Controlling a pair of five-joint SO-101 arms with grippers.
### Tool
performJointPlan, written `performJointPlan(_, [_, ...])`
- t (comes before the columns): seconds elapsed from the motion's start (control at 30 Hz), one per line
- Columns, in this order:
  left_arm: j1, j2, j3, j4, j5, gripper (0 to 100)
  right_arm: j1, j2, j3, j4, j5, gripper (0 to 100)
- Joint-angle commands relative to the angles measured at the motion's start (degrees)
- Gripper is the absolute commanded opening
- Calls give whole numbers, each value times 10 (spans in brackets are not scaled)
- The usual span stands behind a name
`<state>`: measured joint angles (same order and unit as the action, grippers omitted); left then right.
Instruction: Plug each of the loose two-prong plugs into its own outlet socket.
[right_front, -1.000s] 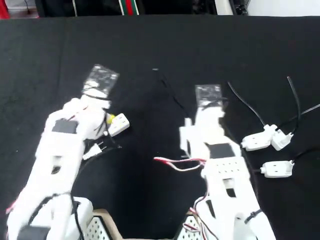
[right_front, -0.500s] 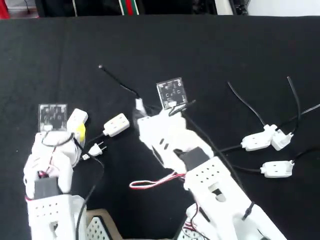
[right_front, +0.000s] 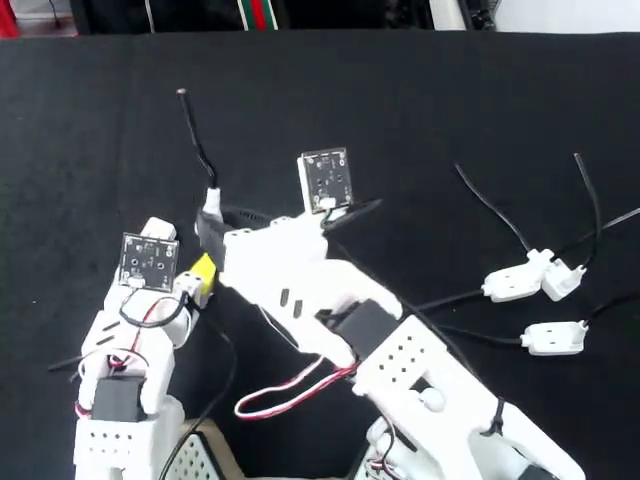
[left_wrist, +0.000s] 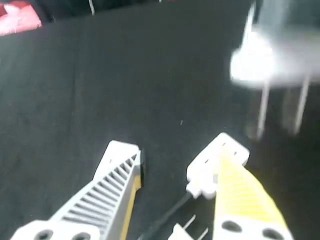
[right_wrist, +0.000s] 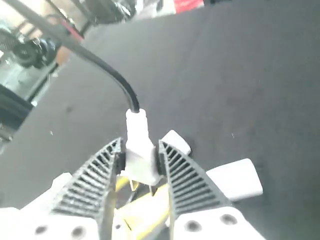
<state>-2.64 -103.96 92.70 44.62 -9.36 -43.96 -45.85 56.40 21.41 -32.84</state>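
My right gripper (right_wrist: 140, 146) is shut on a white two-prong plug (right_wrist: 139, 152), its black cord (right_front: 195, 140) trailing away over the black table. In the high view that gripper (right_front: 212, 215) has come across in front of the left arm. The held plug (left_wrist: 272, 75) hangs prongs down above a white outlet socket (left_wrist: 216, 161). That socket lies against the yellow finger (left_wrist: 245, 195) of my open left gripper (left_wrist: 172, 155). The tips of a second plug's prongs (left_wrist: 187, 227) show between the left fingers. The socket (right_wrist: 235, 181) also lies below the held plug in the right wrist view.
At the table's right side lie three more white sockets or plugs (right_front: 515, 283) (right_front: 562, 278) (right_front: 553, 338) with thin black cords. A red and white cable (right_front: 290, 385) loops from the right arm. The far edge of the black table (right_front: 400, 90) is bare.
The right arm has swung left across the table, carrying the plug and its cord to the left arm's side. The left arm drew back, then shifted slightly right.
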Motion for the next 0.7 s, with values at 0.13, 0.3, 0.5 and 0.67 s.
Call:
performJointPlan(0.13, [-1,-5,-19,-78,83,236,-10,-11,-72,117,-11,11])
performJointPlan(0.3, [-4,-5,-27,-74,85,236,-10,-8,-68,120,-8,11])
performJointPlan(0.5, [5,-5,-34,-39,85,236,-6,-8,-71,116,-11,11])
performJointPlan(0.67, [38,-5,-50,0,83,236,-7,-12,-73,98,-38,11])
